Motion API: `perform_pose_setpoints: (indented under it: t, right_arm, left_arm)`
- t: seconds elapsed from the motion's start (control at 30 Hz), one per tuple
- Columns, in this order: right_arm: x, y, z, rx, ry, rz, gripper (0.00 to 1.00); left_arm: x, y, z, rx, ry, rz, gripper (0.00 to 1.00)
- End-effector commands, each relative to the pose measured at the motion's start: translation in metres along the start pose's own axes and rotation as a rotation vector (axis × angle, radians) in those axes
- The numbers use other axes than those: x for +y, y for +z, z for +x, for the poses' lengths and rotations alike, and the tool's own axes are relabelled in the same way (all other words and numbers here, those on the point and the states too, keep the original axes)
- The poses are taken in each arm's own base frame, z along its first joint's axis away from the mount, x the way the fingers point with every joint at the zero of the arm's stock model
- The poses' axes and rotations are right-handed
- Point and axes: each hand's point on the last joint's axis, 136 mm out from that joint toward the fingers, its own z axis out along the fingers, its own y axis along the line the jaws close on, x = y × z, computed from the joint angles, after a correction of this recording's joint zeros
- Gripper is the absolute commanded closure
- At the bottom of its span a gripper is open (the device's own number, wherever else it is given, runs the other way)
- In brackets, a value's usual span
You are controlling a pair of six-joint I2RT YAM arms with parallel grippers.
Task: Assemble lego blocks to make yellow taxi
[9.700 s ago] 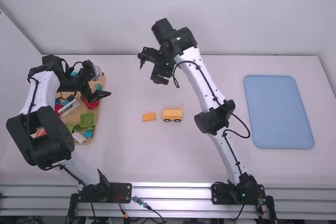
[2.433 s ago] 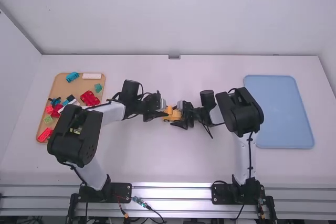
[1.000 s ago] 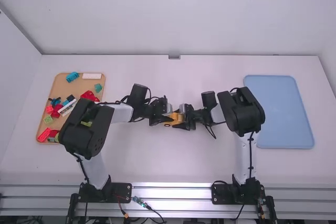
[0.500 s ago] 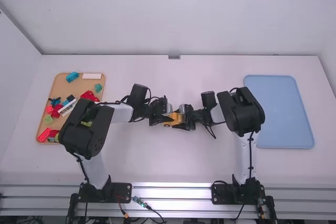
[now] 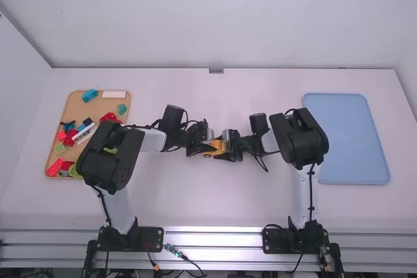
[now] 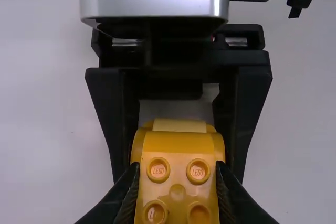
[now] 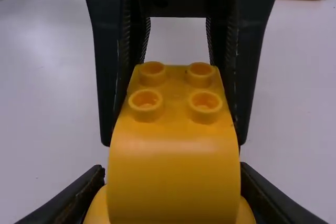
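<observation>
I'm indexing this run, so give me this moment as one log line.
taxi build | left jaws: shut on yellow car, studded end | right jaws: shut on its rounded end | loose blocks: in tan tray

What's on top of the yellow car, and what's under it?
On top of the car are four round studs and a curved part. What's under it is hidden.

"What surrounds the scene?"
"A white table (image 5: 163, 206) meets a plain, pale back wall (image 5: 195, 17); another pale wall (image 5: 16, 89) stands at left."
"And the near edge?"
"Silvery metal rails (image 5: 214, 239) run across it. The light is soft."
</observation>
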Motion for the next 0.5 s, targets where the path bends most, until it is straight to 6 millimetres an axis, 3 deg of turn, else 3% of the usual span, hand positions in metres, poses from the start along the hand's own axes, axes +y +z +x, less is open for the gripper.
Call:
perform_pose_setpoints:
  t: [0.0,0.47]
  right_arm:
    - [0.001,0.002,0.005,0.001,0.005,-0.007,0.61]
    - [0.001,0.002,0.005,0.001,0.005,-0.008,0.61]
  left_arm:
    - [-0.008,0.004,0.005,-0.004,-0.025,0.029,0.98]
    - [-0.018,0.023,0.014,0.061,-0.010,0.043,0.98]
